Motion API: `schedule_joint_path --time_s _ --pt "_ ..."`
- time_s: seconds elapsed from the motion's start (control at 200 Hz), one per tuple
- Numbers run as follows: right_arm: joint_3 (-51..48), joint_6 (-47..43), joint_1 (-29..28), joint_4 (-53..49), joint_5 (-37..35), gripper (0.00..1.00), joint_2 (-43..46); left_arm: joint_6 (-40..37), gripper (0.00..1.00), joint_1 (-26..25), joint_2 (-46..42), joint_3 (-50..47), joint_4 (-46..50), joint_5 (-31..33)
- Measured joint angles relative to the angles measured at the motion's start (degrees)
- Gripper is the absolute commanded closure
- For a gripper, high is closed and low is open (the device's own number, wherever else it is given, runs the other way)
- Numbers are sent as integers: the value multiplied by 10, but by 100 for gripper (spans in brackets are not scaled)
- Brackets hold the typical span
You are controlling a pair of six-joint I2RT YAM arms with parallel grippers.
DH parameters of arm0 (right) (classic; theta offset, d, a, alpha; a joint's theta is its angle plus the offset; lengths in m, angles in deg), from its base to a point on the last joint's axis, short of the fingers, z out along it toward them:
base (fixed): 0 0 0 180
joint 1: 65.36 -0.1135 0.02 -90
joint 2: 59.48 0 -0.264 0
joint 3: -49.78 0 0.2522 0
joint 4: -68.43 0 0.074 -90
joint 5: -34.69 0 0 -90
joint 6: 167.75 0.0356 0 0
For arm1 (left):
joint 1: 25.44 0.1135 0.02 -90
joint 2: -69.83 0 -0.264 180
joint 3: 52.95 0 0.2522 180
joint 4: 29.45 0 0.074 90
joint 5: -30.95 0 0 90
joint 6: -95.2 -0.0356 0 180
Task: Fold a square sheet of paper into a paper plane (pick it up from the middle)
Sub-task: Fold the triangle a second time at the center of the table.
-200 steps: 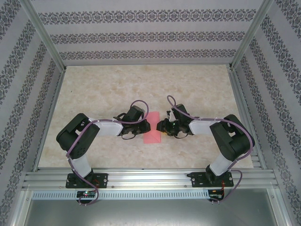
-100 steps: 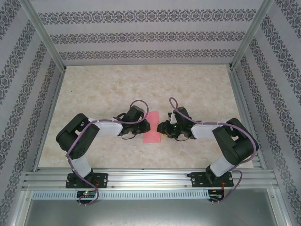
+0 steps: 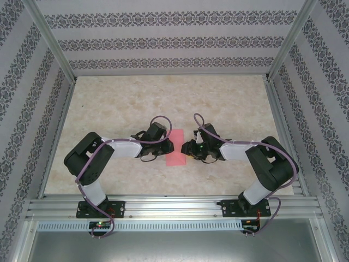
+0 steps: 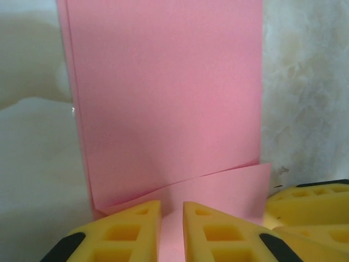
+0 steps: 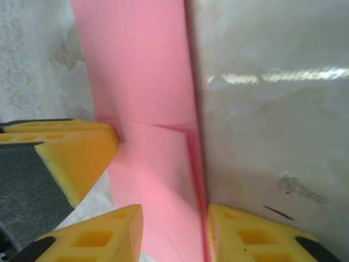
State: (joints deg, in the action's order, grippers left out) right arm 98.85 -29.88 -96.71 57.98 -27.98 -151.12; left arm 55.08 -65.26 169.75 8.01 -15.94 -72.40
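Note:
The square sheet of paper (image 3: 176,147) is pink, folded into a narrow rectangle, and lies flat on the table between both grippers. My left gripper (image 3: 169,146) is at its left edge. In the left wrist view the gripper (image 4: 172,203) hovers low over a folded flap of the sheet (image 4: 169,98), with its yellow fingers a narrow gap apart and paper showing through. My right gripper (image 3: 187,148) is at the right edge. In the right wrist view it (image 5: 174,208) stands open and straddles the sheet (image 5: 142,82), one finger by the folded long edge.
The marble-patterned table (image 3: 125,103) is walled by patterned panels and an aluminium frame (image 3: 163,207) along the near edge. The left gripper's yellow finger (image 5: 65,147) shows in the right wrist view close to the sheet.
The right arm's forearm and elbow have shifted slightly. Both grippers stay at the paper, and the left jaws have parted a touch. The sheet has not moved.

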Motion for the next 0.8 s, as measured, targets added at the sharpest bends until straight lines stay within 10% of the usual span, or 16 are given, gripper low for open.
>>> schedule_joint_path --time_s 0.799 --pt "64 -28 11 -31 -14 62 -50 -15 82 0 4 21 51 23"
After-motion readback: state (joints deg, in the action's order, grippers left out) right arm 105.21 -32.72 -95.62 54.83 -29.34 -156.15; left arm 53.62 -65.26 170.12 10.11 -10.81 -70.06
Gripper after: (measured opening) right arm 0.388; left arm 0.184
